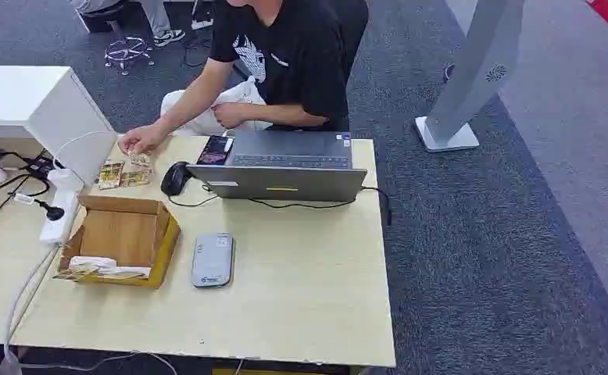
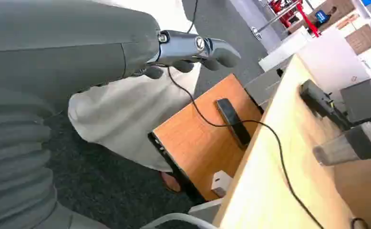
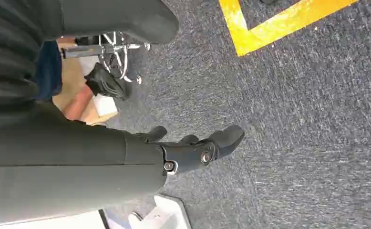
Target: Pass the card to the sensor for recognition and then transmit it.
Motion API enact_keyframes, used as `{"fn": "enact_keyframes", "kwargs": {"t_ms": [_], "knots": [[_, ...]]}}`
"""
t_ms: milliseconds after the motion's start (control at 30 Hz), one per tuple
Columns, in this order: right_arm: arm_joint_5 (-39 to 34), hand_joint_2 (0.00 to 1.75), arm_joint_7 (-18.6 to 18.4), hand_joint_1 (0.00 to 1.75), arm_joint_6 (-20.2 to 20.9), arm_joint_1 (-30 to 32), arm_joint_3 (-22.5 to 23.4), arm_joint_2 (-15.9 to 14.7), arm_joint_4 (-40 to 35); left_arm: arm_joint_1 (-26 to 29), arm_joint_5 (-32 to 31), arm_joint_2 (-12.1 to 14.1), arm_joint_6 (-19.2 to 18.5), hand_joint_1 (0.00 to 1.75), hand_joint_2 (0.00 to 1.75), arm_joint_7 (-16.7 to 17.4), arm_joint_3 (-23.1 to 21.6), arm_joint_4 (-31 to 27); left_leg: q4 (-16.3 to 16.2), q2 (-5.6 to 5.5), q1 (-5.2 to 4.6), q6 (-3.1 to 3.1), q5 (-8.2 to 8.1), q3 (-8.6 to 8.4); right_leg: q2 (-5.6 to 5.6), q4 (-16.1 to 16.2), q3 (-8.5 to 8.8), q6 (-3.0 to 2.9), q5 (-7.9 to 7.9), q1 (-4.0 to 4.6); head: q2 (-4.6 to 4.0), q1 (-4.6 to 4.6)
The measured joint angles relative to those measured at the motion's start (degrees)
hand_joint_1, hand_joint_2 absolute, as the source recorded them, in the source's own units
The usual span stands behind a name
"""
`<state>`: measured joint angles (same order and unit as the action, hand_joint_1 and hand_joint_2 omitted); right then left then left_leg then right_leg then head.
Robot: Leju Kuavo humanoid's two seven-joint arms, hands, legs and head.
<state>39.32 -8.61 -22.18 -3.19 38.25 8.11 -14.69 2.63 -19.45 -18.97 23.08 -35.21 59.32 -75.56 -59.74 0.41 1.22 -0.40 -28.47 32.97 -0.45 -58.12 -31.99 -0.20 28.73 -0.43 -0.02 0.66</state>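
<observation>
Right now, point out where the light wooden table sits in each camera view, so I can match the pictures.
Head view: the table fills the lower left and centre, under the laptop.
Left wrist view: the table runs as a slanted band along the right side.
Right wrist view: not in it; the floor with a yellow floor line.
Shared landmark: the grey carpet, seen in all three.

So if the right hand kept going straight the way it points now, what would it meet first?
Probably just the grey carpet. The right hand hangs empty, pointing at bare floor; depth is unclear.
</observation>
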Motion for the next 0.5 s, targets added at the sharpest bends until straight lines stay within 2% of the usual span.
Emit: {"fn": "enact_keyframes", "kwargs": {"t_ms": [233, 400, 467, 500], "knots": [[0.3, 1.75, 0.0, 0.00, 0.0, 0.0, 0.9, 0.2, -0.2, 0.0, 0.2, 0.0, -0.3, 0.00, 1.75, 0.0, -0.3, -1.6, 0.0, 0.00, 0.00, 0.00, 0.00, 0.01, 0.00, 0.0, 0.00, 0.00, 0.00, 0.00, 0.00, -0.02], [1.5, 1.75, 0.0, 0.00, 0.4, -0.1, 2.0, 0.3, -0.3, 1.3, 3.4, 0.0, -1.4, 0.00, 1.75, -0.1, -2.3, -4.6, 0.0, 0.00, 0.00, 0.00, 0.00, 0.02, 0.00, 0.0, 0.00, 0.00, 0.00, 0.00, 0.00, 0.00], [2.0, 1.75, 0.0, 0.00, 0.9, -0.1, 2.8, 0.3, -0.4, 2.9, 4.6, 0.0, -2.9, 0.00, 1.75, 2.1, -4.6, -7.7, 0.0, 0.01, 0.00, 0.00, 0.00, 0.01, 0.01, 0.0, 0.00, 0.00, 0.00, 0.00, 0.00, 0.00], [2.2, 1.75, 0.0, 0.00, 1.3, -0.1, 3.3, 0.3, -0.4, 4.1, 3.6, 0.0, -5.0, 0.00, 1.75, 4.5, -6.3, -9.8, 0.0, -0.01, 0.00, 0.00, 0.00, 0.01, 0.00, 0.0, -0.01, 0.00, 0.01, 0.00, 0.00, 0.02]]}}
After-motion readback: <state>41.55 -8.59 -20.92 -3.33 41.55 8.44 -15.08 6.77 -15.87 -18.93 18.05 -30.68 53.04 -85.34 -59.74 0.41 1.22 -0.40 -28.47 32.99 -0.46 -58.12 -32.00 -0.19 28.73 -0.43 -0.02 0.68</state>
